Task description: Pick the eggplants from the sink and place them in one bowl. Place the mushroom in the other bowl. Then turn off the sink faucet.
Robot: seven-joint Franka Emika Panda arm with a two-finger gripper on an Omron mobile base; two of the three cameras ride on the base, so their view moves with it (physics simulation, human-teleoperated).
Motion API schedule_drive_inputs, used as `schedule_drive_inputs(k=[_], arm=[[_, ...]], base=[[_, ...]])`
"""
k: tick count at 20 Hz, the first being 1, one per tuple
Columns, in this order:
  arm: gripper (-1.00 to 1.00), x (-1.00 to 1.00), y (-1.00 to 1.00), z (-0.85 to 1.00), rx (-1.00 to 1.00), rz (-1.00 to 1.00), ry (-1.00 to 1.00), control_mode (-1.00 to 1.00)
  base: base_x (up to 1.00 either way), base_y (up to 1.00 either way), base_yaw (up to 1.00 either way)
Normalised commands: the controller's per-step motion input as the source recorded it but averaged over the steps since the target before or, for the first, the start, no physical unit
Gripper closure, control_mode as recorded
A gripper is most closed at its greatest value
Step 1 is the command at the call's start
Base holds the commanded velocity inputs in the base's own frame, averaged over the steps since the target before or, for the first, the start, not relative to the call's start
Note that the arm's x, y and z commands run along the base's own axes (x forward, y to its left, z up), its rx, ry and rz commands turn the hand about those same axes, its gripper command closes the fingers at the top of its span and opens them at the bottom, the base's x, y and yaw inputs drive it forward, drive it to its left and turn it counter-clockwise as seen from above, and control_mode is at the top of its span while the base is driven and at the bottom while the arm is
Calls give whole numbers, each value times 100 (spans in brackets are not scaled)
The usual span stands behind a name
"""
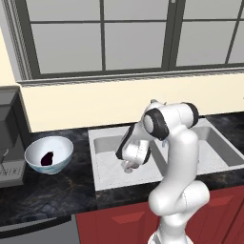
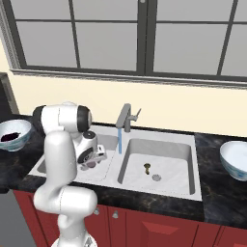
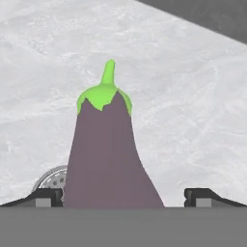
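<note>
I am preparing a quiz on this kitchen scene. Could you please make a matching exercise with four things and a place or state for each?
Things:
1. dark eggplant
2. paler eggplant
3. mushroom
4. sink faucet

Places or states:
a. running water
b. in the right basin, near the drain
c. in the left bowl
d. between the open gripper fingertips

Pairs: 1-c, 2-d, 3-b, 4-a

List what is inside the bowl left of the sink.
The bowl holds one dark purple eggplant lying on its bottom. Its near wall hides part of the inside, so anything small tucked there cannot be ruled out.
</note>
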Motion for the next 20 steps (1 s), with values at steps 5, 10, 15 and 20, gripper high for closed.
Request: schedule_drive_inputs(k=[5, 10, 15, 20], arm=[[100, 31, 2, -38, -10, 0, 0, -100], [100, 2, 1, -11, -5, 0, 0, -100], [100, -5, 0, 4, 1, 0, 0, -100], [100, -10, 2, 64, 1, 0, 0, -100]], base=[[0, 0, 0], [0, 0, 0], [0, 0, 0], [0, 0, 0]])
